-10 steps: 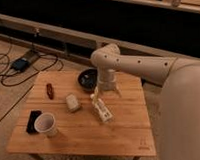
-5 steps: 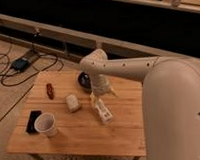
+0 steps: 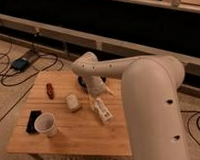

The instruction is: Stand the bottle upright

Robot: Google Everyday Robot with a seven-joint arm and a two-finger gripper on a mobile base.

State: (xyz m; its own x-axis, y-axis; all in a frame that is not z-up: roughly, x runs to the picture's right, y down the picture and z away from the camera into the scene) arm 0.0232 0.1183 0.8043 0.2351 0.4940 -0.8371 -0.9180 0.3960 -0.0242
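Note:
The bottle (image 3: 103, 111) lies on its side near the middle of the wooden table (image 3: 76, 135), its long axis running from the back left to the front right. It is clear with a pale label. My gripper (image 3: 96, 92) hangs from the white arm just behind the bottle's far end, well above the tabletop. The gripper's open fingers show below the wrist. I cannot tell whether they touch the bottle.
A white paper cup (image 3: 45, 124) stands at the front left beside a flat black object (image 3: 33, 121). A small whitish block (image 3: 72, 102) lies left of the bottle. A red-brown item (image 3: 50, 90) lies further left. Cables (image 3: 22, 63) cover the floor at left.
The arm has moved slightly left and down over the table, keeping the gripper just behind the bottle. The bottle and the other things have not moved.

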